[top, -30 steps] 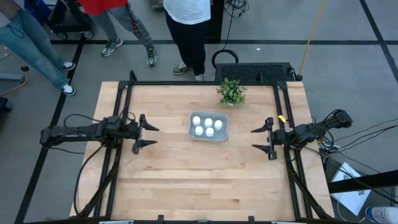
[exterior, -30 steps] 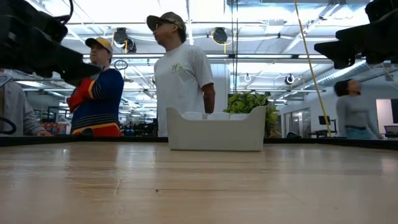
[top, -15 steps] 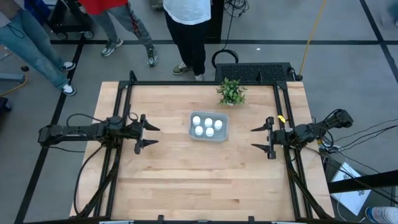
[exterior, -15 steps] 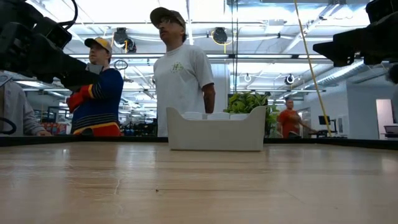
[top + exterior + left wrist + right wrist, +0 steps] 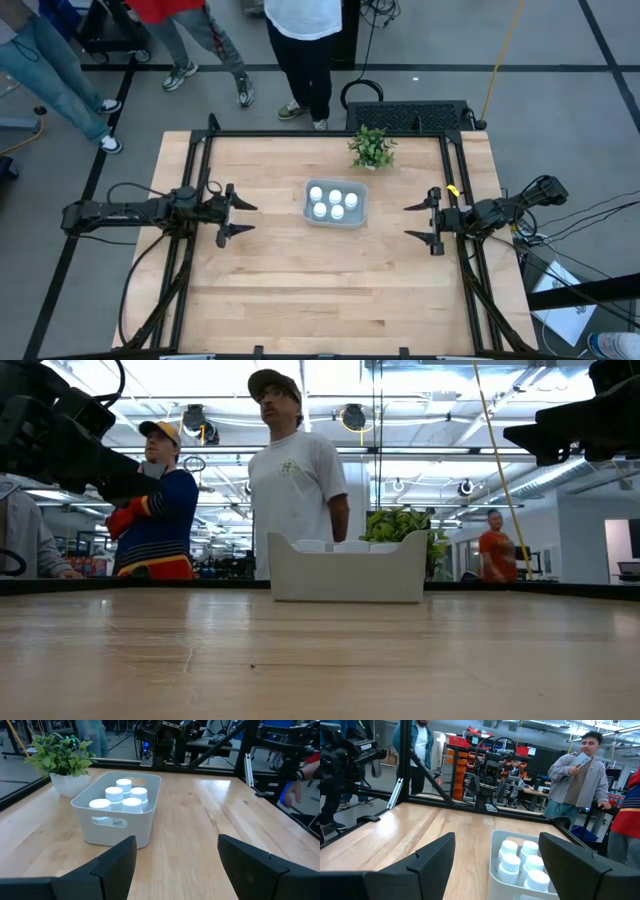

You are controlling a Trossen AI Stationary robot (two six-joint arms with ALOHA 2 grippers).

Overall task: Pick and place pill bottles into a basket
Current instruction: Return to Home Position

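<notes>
Bottles (image 5: 337, 212) stand in the basket (image 5: 361, 205) at mid-bench (image 5: 300, 285). The plant (image 5: 372, 147) sits just behind the basket. The left tool (image 5: 248, 218) hangs left of the basket and the right tool (image 5: 408, 222) right of it, both well apart from it.

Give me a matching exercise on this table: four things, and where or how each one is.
Things:
1 pill bottles
2 potted plant
3 left claw
4 right claw

Places or states:
A open, right of the basket
B inside the basket
C near the table edge, apart from the basket
D open, left of the basket

Pairs: 1-B, 2-C, 3-D, 4-A.
</notes>
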